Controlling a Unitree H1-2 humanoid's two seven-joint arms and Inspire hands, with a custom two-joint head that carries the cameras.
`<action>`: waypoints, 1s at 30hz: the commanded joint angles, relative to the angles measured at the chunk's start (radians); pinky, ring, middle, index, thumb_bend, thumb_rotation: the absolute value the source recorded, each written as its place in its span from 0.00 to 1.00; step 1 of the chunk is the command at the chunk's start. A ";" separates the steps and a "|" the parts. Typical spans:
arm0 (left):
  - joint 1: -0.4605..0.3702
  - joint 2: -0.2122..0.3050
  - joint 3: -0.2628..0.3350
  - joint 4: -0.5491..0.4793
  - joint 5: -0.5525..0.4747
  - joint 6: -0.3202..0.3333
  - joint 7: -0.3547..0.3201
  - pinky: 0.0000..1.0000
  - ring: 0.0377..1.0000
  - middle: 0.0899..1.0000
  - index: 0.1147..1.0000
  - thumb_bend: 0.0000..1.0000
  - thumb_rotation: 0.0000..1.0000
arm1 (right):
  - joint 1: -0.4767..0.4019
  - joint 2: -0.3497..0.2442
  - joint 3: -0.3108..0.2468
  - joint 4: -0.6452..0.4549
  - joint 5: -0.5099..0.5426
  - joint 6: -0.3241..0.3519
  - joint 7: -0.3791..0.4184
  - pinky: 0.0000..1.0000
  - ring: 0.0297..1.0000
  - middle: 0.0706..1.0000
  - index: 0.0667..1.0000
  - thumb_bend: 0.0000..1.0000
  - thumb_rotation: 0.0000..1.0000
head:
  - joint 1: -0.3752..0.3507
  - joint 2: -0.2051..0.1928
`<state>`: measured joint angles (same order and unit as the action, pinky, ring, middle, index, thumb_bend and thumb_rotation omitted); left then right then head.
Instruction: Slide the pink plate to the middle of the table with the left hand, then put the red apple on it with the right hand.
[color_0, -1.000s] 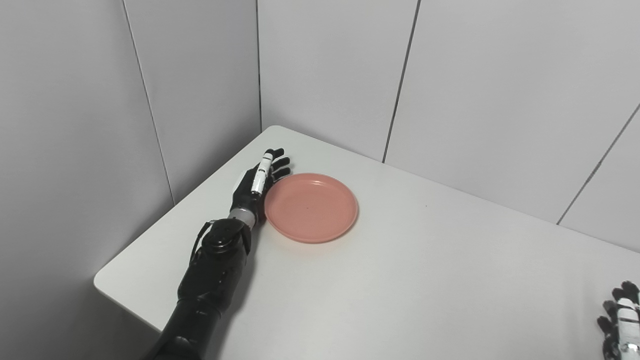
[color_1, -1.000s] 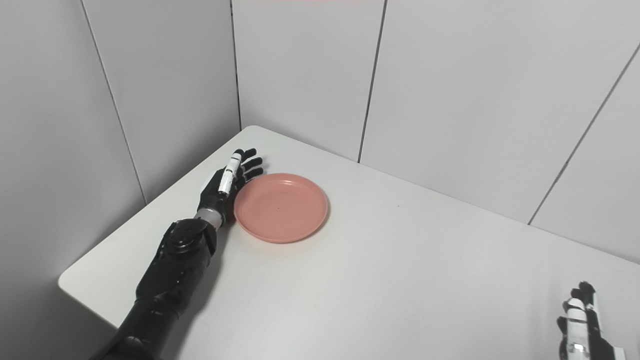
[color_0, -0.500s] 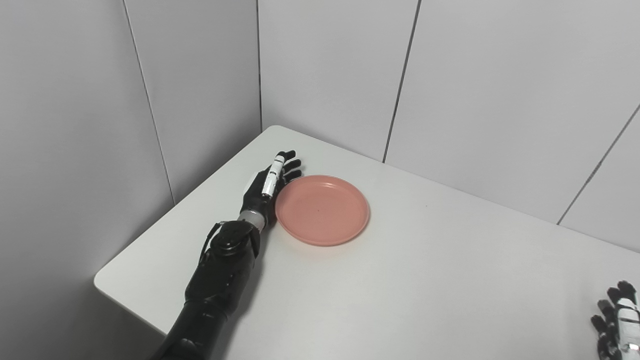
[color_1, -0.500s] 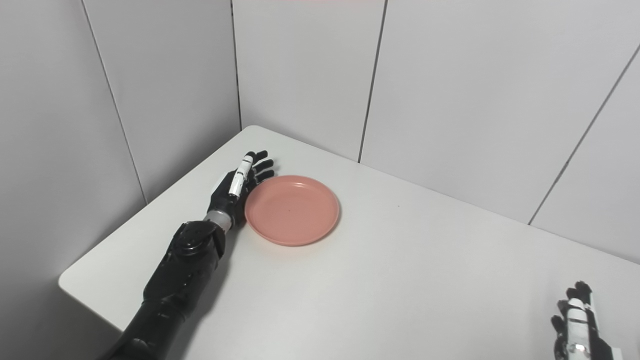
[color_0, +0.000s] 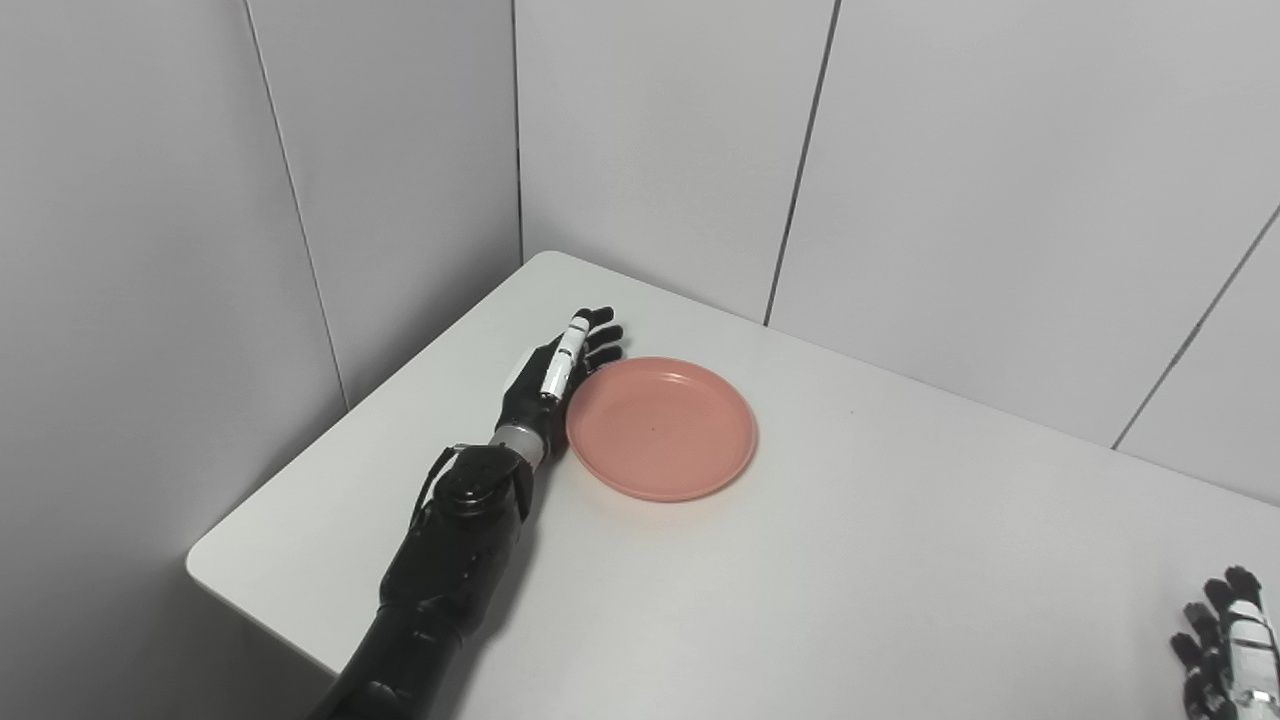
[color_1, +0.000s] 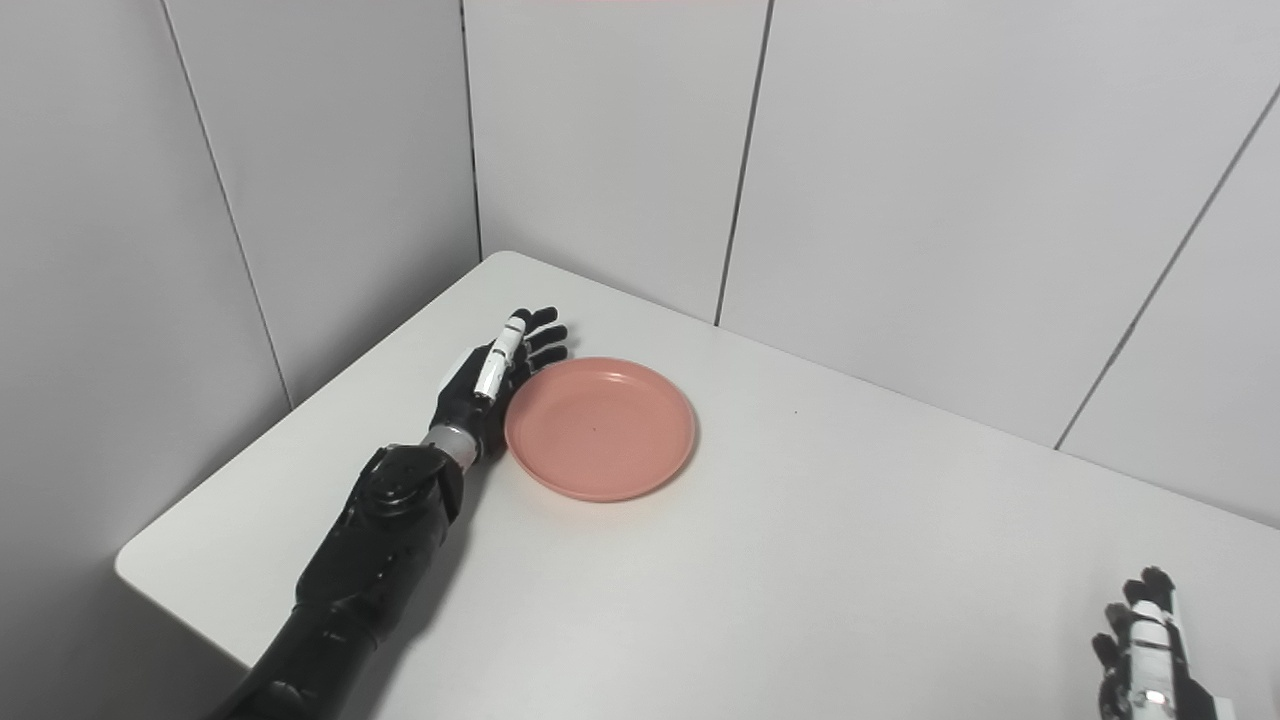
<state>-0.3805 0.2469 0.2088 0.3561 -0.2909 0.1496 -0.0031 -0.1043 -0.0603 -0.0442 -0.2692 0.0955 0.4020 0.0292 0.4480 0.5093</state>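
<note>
A: Why was the left hand (color_0: 553, 375) set on edge beside the pink plate (color_0: 660, 428) instead of gripping it?

B: My reading is that it was meant as a pusher. The hand stood flat and upright against the plate's left rim, fingers stretched out and somewhat spread, pointing toward the far wall, nothing held in it. The side of the palm looked to be touching the rim, so a sideways sweep would carry the plate across the table (color_0: 820, 600) without any lifting.

A: And where was the plate?

B: In the far left part of the table, not far from the corner where the wall panels meet. It lay flat and empty, and well short of the middle, so I judged the slide as under way and unfinished.

A: What about the right hand (color_1: 1150, 650)?

B: It was low at the near right edge of both views, only partly in frame. Its fingers pointed up and looked somewhat spread, holding nothing that could be seen, and it touched nothing. It seemed to be waiting its turn.

A: And the red apple?

B: It was not visible in either view, so I could not say where it lay
</note>
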 joint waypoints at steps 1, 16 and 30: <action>-0.020 -0.021 -0.020 -0.018 0.006 0.037 -0.018 0.87 0.87 0.86 0.83 0.31 1.00 | -0.033 0.001 -0.004 -0.017 0.003 -0.044 0.001 1.00 1.00 1.00 1.00 0.00 1.00 | -0.006 0.002; -0.024 -0.033 -0.071 -0.007 0.037 0.028 -0.050 0.86 0.86 0.85 0.83 0.33 1.00 | -0.030 0.001 -0.005 0.009 0.002 -0.072 0.002 1.00 0.99 1.00 1.00 0.05 1.00 | -0.030 0.023; -0.026 -0.035 -0.134 0.008 0.080 0.015 -0.090 0.83 0.85 0.85 0.82 0.35 1.00 | -0.031 -0.004 -0.007 0.045 0.011 -0.121 0.016 1.00 0.98 0.99 1.00 0.07 1.00 | -0.063 0.039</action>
<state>-0.3955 0.2307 0.1055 0.3600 -0.2178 0.1409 -0.0496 -0.1054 -0.0575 -0.0460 -0.2104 0.0969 0.3508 0.0298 0.3835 0.5476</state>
